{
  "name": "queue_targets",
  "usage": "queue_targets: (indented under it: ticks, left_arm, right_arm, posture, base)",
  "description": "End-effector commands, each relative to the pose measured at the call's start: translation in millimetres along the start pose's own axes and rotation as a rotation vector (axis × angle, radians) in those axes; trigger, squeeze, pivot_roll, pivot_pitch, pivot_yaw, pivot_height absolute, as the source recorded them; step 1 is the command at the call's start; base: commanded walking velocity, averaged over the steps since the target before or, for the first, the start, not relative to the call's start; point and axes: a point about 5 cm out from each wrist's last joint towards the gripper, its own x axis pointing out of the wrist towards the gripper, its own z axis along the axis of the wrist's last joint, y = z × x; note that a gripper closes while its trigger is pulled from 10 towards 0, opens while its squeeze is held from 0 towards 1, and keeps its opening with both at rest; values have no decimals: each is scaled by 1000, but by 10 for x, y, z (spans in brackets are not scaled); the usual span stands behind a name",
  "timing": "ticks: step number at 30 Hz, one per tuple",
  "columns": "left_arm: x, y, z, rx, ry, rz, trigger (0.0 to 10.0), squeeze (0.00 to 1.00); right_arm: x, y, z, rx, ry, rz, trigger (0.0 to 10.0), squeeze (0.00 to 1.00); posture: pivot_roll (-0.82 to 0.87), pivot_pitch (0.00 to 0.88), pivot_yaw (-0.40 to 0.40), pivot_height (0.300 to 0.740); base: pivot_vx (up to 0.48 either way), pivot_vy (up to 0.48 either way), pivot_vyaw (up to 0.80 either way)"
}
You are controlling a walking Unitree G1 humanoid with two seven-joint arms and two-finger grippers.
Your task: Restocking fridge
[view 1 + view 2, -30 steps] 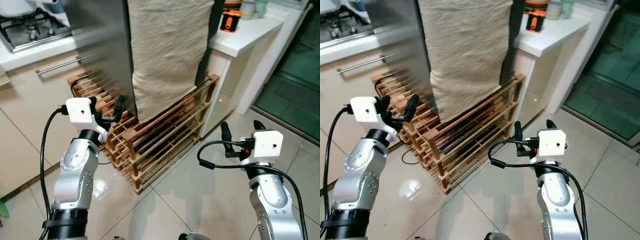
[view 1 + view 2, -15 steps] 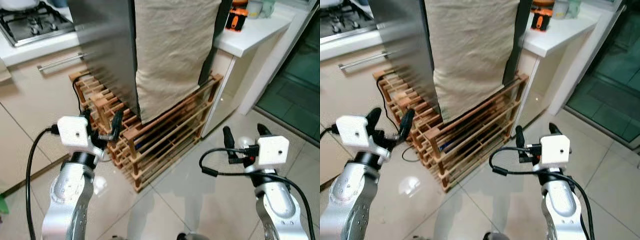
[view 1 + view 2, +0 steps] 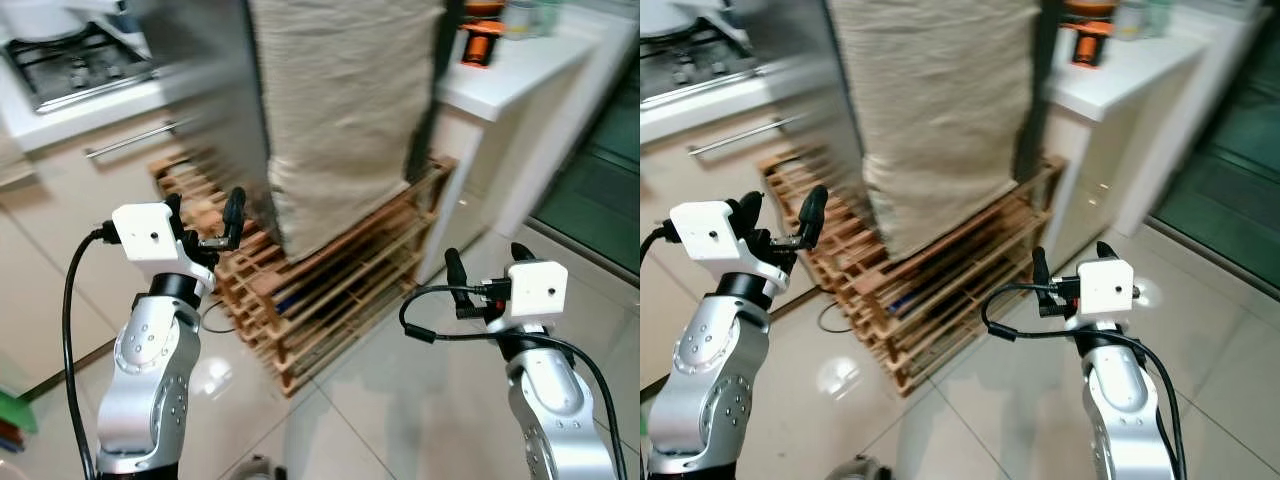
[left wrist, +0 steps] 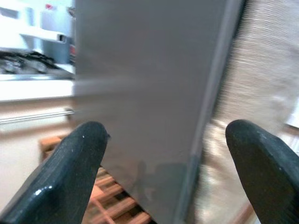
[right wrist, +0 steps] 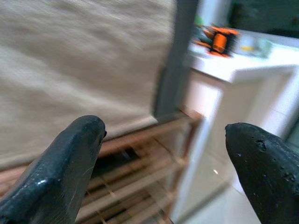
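Above a wooden rack (image 3: 330, 270) on the floor stands the fridge (image 3: 215, 110), steel-grey, a beige cloth (image 3: 345, 100) hanging down its front; left gripper (image 3: 205, 215) and right gripper (image 3: 485, 270) hover before it, fingers spread wide, empty

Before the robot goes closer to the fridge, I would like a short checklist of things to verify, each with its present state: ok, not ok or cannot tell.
1. Left gripper free and open: ok, fingers apart, nothing between them.
2. Right gripper free and open: ok, fingers apart, holding nothing.
3. Fridge door reachable: cannot tell; a beige cloth hangs over the front and no handle is visible.
4. Low obstacle: not ok; a wooden rack stands on the floor under the fridge, sticking out toward the robot.
5. Picture sharp enough to aim: not ok, the head views are blurred.
6. Items to restock in hand: not ok.
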Motion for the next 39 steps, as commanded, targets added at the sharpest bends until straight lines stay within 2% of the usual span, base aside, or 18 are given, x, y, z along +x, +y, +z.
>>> queue_targets:
  ticks: [1, 7, 12, 15, 17, 18, 19, 22, 29, 33, 39]
  left_arm:
    - [40, -10, -59, 16, 39, -24, 10000, 0]
    - [214, -139, -16, 80, 28, -72, 10000, 0]
    - [253, -125, -20, 68, 29, -74, 10000, 0]
    - [357, -107, -38, 63, 49, -84, 10000, 0]
    - [474, -198, -58, 67, 62, -138, 10000, 0]
    - [474, -198, -58, 67, 62, -138, 10000, 0]
    - [592, -287, -82, 76, 71, -177, 10000, 0]
    - [708, -380, -128, 76, 77, -200, 10000, 0]
    - [931, -468, -230, 69, 93, -156, 10000, 0]
    - [1119, -528, -226, 54, 90, -140, 10000, 0]
    - [1282, -559, -159, 59, 65, -130, 10000, 0]
  right_arm:
    - [0, 19, -5, -11, -1, 14, 10000, 0]
    - [72, 13, 10, -17, -9, 10, 10000, 0]
    - [81, 18, 3, -14, -9, 8, 10000, 0]
    - [79, 11, -2, -10, -8, 2, 10000, 0]
    - [89, 20, -2, -11, -12, 6, 10000, 0]
    - [89, 20, -2, -11, -12, 6, 10000, 0]
    - [104, 42, 3, -13, -18, 18, 10000, 0]
    - [123, 50, 10, -11, -20, 18, 10000, 0]
    - [78, 44, 18, -8, -19, -2, 10000, 0]
    - [16, 48, -7, -8, -7, -9, 10000, 0]
    - [-86, 27, -34, -11, 12, -26, 10000, 0]
  posture:
    - [-85, 27, -8, 740]
    - [-86, 18, -4, 740]
    - [-93, 12, 1, 740]
    - [-94, 13, -3, 740]
    - [-93, 13, -6, 740]
    - [-93, 13, -6, 740]
    - [-97, 13, -8, 740]
    - [-104, 15, -6, 740]
    - [-142, 36, 7, 740]
    - [-163, 54, 16, 740]
    - [-197, 75, 32, 740]
  base:
    - [0, 480, 0]
    - [0, 80, 0]
    - [0, 0, -439]
    - [0, 0, -742]
    - [0, 0, 0]
    - [0, 0, 0]
    - [0, 0, 0]
    - [0, 0, 0]
    - [0, 0, 0]
    - [0, 0, 0]
    - [0, 0, 0]
